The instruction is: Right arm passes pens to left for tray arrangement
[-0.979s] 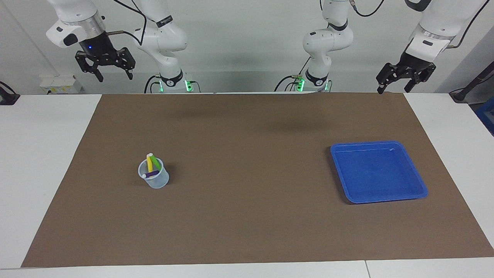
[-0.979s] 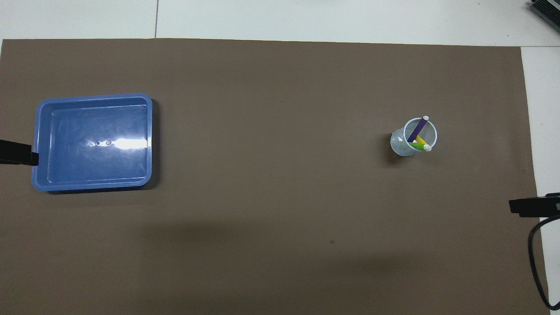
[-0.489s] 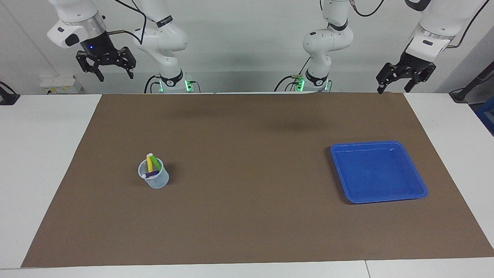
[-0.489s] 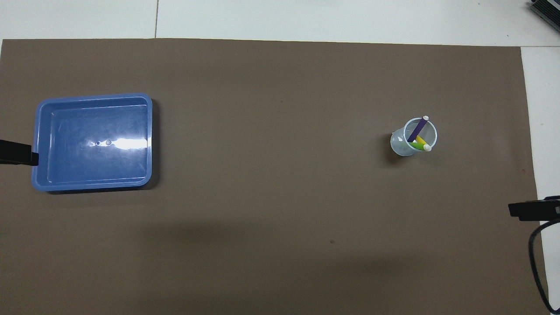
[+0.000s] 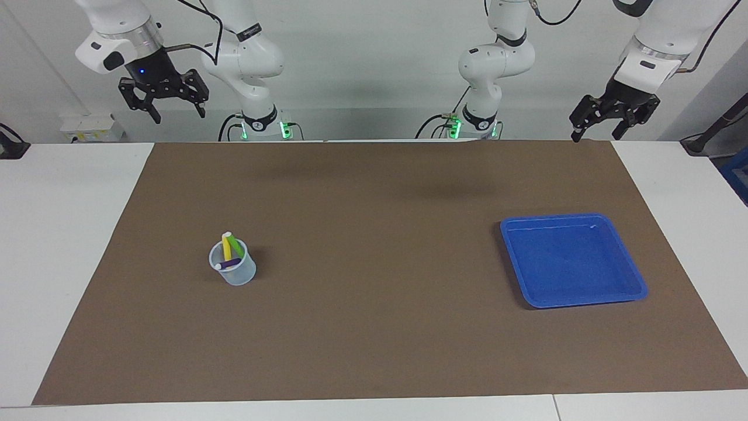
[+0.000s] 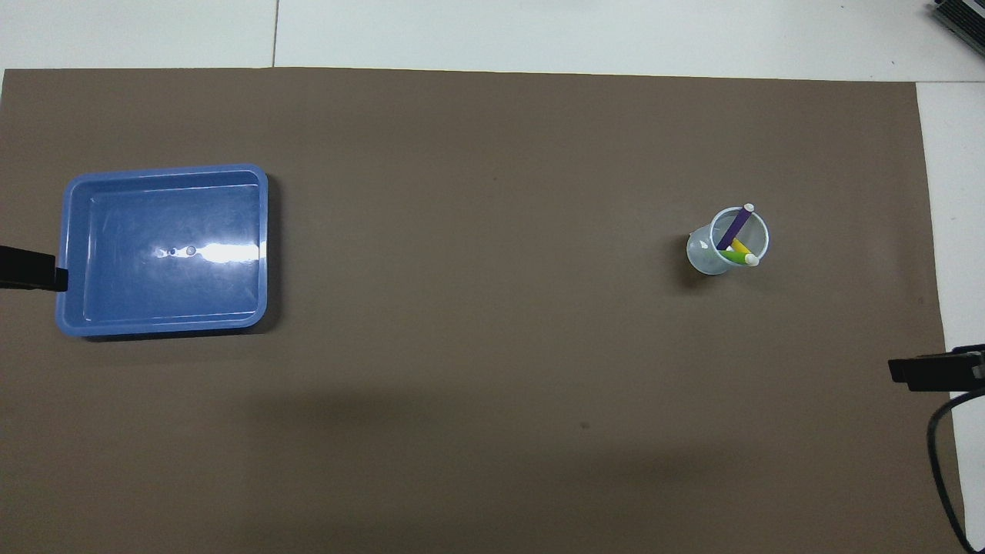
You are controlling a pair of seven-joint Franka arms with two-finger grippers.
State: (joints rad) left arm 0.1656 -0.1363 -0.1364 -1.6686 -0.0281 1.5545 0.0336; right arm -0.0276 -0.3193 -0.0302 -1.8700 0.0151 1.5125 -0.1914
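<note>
Three pens [image 5: 229, 252] stand in a clear cup [image 5: 234, 271], well apart from the tray [image 5: 637, 290]; both end effectors hang open, empty.

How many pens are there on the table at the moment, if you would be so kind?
3: the green pen, the yellow pen and the purple pen all stand tilted in the cup, toward the right arm's end of the table.
</note>
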